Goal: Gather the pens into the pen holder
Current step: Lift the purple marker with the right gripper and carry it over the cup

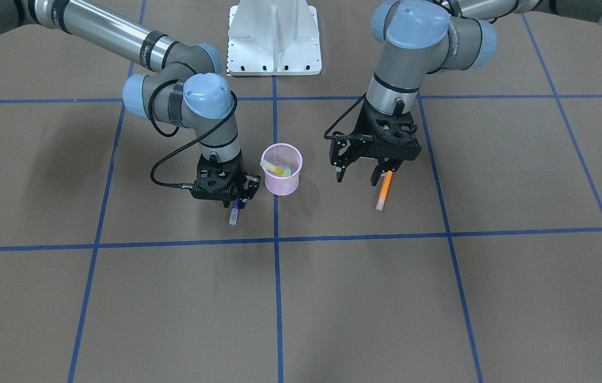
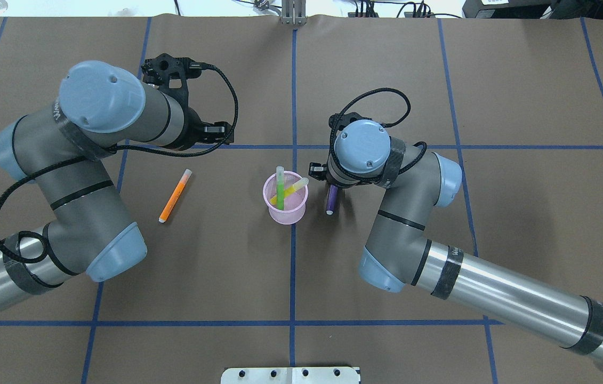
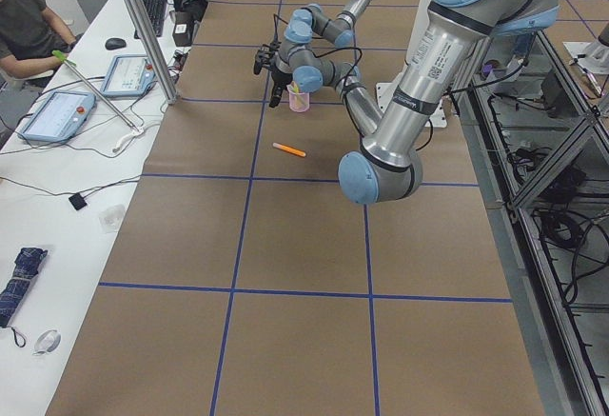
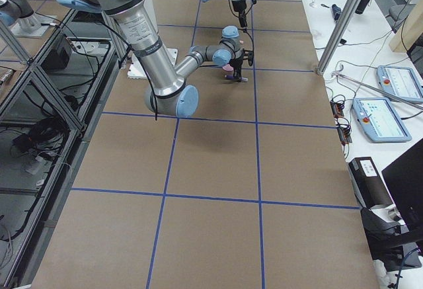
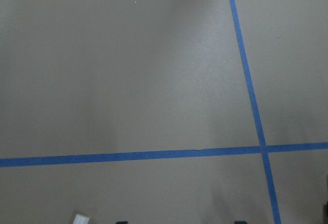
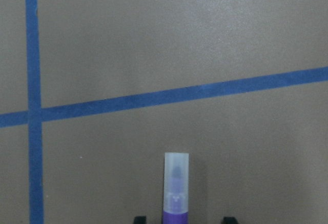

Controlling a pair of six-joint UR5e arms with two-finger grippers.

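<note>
Overhead view: pink mesh pen holder [image 2: 286, 209] near the centre of the brown table [image 2: 440, 240], with the green pen [image 2: 280, 184] and the yellow pen [image 2: 297, 186] standing tilted inside it, caps up. The orange pen [image 2: 175, 196] lies flat on the table, well apart at 9 o'clock of the holder. The purple pen [image 2: 331, 200] lies just beside the holder at 3 o'clock. Both sets of fingers are hidden under the wrists in this view; the front-facing view shows them. Left gripper [image 1: 356, 175]: jaws wide apart, pointing down near the uncapped end of the orange pen; it is well above the pen, not touching it. The left wrist view shows only that pen's pale cap at its lower edge, outside the fingertips. Right gripper [image 1: 236, 201]: low over the purple pen. The right wrist view shows its two fingertips [image 6: 139, 219] on either side of the pen with a gap on each side, so the jaws are narrowly open and not clamped. Count: four pens, two in the holder and two on the table; one holder; two grippers. Blue tape lines [image 5: 128, 156] divide the table into squares.
</note>
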